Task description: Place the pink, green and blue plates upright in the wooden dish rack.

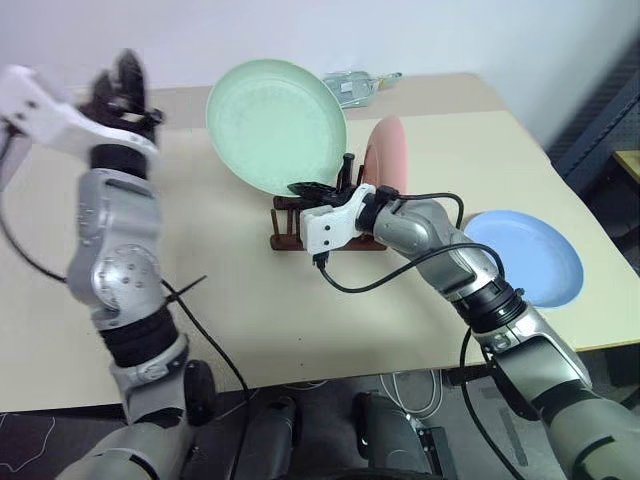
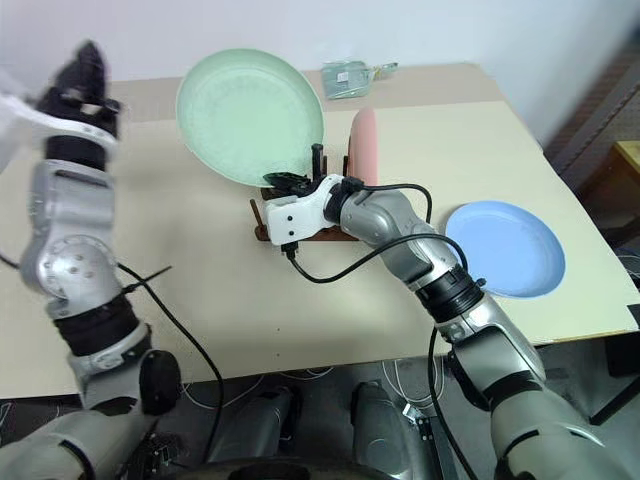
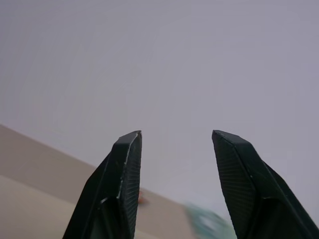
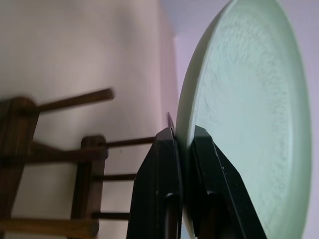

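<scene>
My right gripper [image 1: 305, 188] is shut on the lower rim of the green plate [image 1: 275, 125], holding it tilted up just above the left end of the wooden dish rack [image 1: 285, 228]. In the right wrist view both fingers [image 4: 164, 164] pinch the green plate's edge [image 4: 244, 114] beside the rack's pegs [image 4: 89, 164]. The pink plate [image 1: 385, 150] stands upright in the rack's right part. To the right of the rack, the blue plate [image 1: 525, 255] lies flat on the table. My left gripper [image 1: 125, 78] is raised at the far left, open and empty [image 3: 175, 134].
A clear glass bottle [image 1: 352, 86] lies at the back edge of the beige table [image 1: 200, 280]. A black cable [image 1: 390, 275] loops from my right wrist over the table. Dark furniture [image 1: 600, 130] stands past the table's right side.
</scene>
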Tool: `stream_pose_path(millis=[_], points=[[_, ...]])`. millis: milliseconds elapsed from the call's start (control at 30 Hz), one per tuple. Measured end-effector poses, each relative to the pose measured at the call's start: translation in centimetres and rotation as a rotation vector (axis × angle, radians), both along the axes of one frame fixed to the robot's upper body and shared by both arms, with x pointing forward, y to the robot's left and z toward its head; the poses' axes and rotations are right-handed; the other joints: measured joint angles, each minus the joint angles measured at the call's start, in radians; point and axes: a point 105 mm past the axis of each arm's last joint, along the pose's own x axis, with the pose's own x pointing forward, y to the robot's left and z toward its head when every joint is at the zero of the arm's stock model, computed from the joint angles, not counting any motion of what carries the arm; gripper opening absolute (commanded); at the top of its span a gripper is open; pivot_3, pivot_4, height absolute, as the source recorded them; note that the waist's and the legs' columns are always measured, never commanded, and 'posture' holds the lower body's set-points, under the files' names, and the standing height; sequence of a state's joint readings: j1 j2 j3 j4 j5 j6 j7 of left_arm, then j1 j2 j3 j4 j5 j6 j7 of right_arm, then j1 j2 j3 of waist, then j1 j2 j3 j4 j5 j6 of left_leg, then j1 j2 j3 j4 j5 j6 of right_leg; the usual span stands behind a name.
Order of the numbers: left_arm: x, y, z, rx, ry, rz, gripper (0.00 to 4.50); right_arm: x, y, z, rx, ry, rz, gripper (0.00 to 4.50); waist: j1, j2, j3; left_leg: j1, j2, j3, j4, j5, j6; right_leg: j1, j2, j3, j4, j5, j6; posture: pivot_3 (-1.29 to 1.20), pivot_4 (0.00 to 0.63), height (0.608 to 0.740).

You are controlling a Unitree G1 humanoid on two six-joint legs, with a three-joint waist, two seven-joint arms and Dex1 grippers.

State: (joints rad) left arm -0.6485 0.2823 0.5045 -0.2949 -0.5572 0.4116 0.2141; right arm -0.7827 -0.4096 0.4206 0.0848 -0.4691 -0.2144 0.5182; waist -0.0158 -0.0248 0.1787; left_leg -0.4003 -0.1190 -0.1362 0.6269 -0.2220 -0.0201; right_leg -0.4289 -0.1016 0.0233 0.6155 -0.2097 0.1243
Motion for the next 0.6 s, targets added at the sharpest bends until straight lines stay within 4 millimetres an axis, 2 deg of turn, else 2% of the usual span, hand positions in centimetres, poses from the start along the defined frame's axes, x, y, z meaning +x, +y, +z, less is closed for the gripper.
stream_pose_path(millis=[33, 100, 133, 200, 267, 333, 467, 533, 600], points=[[-0.3, 1.4, -0.6, 0.058, 0.033, 0.071, 2.38, -0.3, -0.2, 0.7, 0.068, 0.031, 0.014, 0.0, 0.0, 0.0, 0.0, 0.0, 0.0, 0.0, 0.0, 0.0, 0.0, 0.0, 0.0, 0.0, 0.0, 0.0, 0.0, 0.0, 0.15, 0.739], [-0.7, 3.5, -3.6, 0.244, 0.175, 0.17, 2.38, -1.7, -0.8, 2.8, 0.292, 0.145, 0.081, 0.0, 0.0, 0.001, 0.0, 0.001, 0.0, 0.0, -0.001, 0.0, 0.0, 0.001, 0.0, 0.001, 0.0, 0.0, 0.0, 0.0, 0.15, 0.739], [-0.7, 3.9, -5.7, 0.312, 0.252, 0.179, 2.38, -2.5, -1.3, 4.0, 0.403, 0.213, 0.126, 0.0, 0.003, 0.001, 0.0, 0.001, 0.0, 0.0, -0.002, -0.001, 0.001, 0.001, 0.0, 0.001, 0.0, 0.0, 0.0, 0.0, 0.15, 0.739], [-0.4, 3.3, -9.6, 0.403, 0.379, 0.137, 2.38, -4.0, -1.8, 5.6, 0.556, 0.334, 0.21, 0.0, 0.012, 0.001, 0.0, 0.001, 0.0, -0.001, -0.001, -0.005, 0.008, 0.002, 0.0, 0.0, -0.001, 0.0, -0.001, 0.0, 0.15, 0.739], [-0.4, 0.9, -12.7, 0.499, 0.442, 0.044, 2.38, -5.1, -2.3, 6.6, 0.741, 0.507, 0.286, 0.0, 0.021, 0.001, 0.0, 0.001, 0.0, -0.001, 0.0, -0.005, 0.009, 0.002, 0.0, 0.0, -0.001, 0.001, -0.002, 0.0, 0.15, 0.739], [-0.3, -1.7, -14.6, 0.558, 0.453, -0.051, 2.38, -5.7, -2.5, 6.7, 0.853, 0.654, 0.325, 0.0, 0.025, 0.001, 0.0, 0.001, 0.001, -0.001, 0.0, -0.006, 0.008, 0.002, 0.0, 0.0, -0.002, 0.0, -0.005, 0.0, 0.15, 0.739], [-1.2, -6.6, -18.0, 0.623, 0.452, -0.218, 2.38, -6.5, -3.0, 4.7, 1.013, 0.894, 0.304, 0.0, 0.025, 0.003, 0.0, 0.002, 0.002, 0.001, -0.003, -0.006, 0.009, 0.0, 0.0, 0.001, -0.002, 0.0, -0.006, 0.0, 0.15, 0.739], [-1.4, -8.5, -18.9, 0.6, 0.452, -0.282, 2.38, -6.2, -3.0, 3.7, 1.037, 0.95, 0.257, 0.0, 0.024, 0.003, 0.0, 0.001, 0.003, 0.001, -0.003, -0.006, 0.008, -0.001, 0.0, 0.001, -0.001, 0.0, -0.005, 0.0, 0.15, 0.739], [-1.5, -9.2, -19.1, 0.605, 0.444, -0.307, 2.38, -5.9, -3.0, 3.5, 1.059, 0.966, 0.231, 0.0, 0.021, 0.004, 0.001, 0.001, 0.004, 0.002, -0.003, -0.005, 0.008, -0.001, 0.002, 0.001, -0.001, 0.0, -0.005, 0.0, 0.15, 0.739]])
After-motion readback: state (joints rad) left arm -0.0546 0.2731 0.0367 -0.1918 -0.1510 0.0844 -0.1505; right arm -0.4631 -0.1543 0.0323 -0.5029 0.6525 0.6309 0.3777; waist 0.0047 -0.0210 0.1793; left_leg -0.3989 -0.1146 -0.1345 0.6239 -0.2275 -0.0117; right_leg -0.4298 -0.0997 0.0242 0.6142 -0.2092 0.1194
